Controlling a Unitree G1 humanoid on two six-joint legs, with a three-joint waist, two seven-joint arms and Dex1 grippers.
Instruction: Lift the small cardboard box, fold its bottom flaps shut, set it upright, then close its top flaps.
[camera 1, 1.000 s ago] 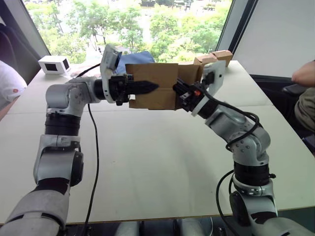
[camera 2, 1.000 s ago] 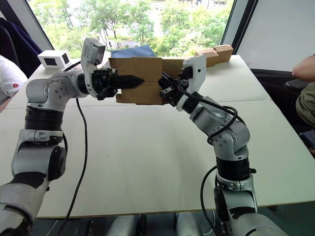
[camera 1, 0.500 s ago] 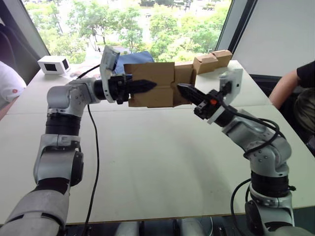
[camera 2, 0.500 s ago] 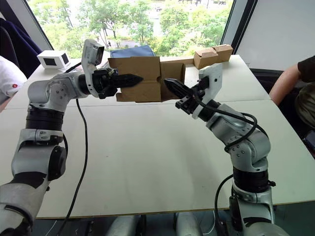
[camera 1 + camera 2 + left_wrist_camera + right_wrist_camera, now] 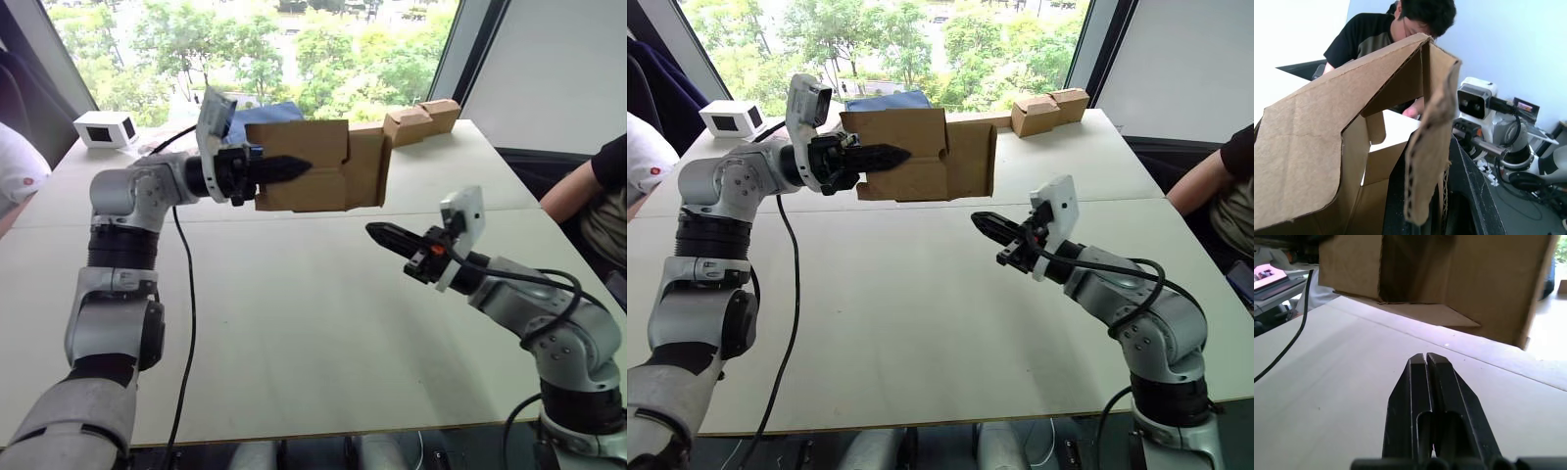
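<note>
Fingers of the left gripper (image 5: 284, 169) pinch a wall of the small cardboard box (image 5: 309, 166), holding it in the air above the far part of the white tabletop (image 5: 294, 323). Its open end faces the robot's right, one flap (image 5: 367, 168) hanging outward. Well apart and lower, the right gripper (image 5: 377, 232) hovers over the tabletop, fingers pressed together on nothing, pointing toward the box.
</note>
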